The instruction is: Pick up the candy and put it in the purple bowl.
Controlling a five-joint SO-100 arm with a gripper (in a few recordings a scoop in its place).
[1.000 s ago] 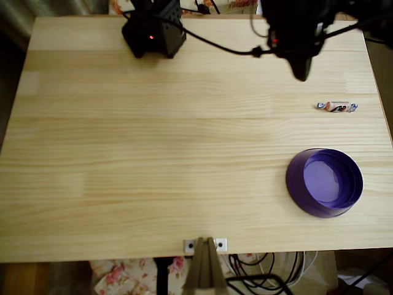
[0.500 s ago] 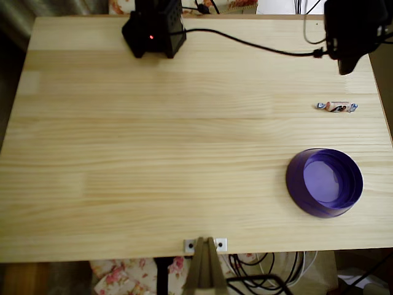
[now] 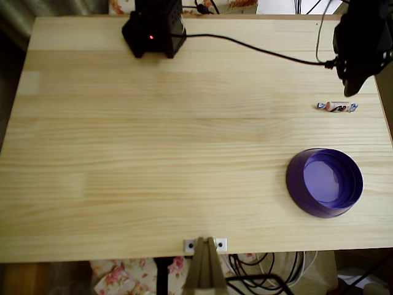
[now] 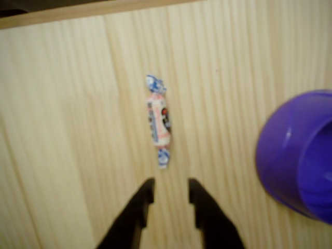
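Note:
The candy (image 3: 336, 106) lies flat on the wooden table near its right edge, pinkish-white with twisted blue-and-white ends. In the wrist view the candy (image 4: 158, 120) lies lengthwise just ahead of my gripper (image 4: 169, 188), whose two dark fingers stand slightly apart with nothing between them. In the overhead view my gripper (image 3: 352, 89) hangs above the table just behind the candy and a little to its right. The purple bowl (image 3: 325, 182) sits nearer the front edge, apart from the candy; the purple bowl (image 4: 298, 155) shows at the right of the wrist view.
The arm's black base (image 3: 153, 27) stands at the back of the table, and a black cable (image 3: 258, 49) runs from it to the arm. The table's right edge (image 3: 384, 117) is close to the candy. A clamp (image 3: 205, 246) sits at the front edge.
The arm has swung rightward across the back of the table and now hangs just behind the candy. Candy and bowl have not moved.

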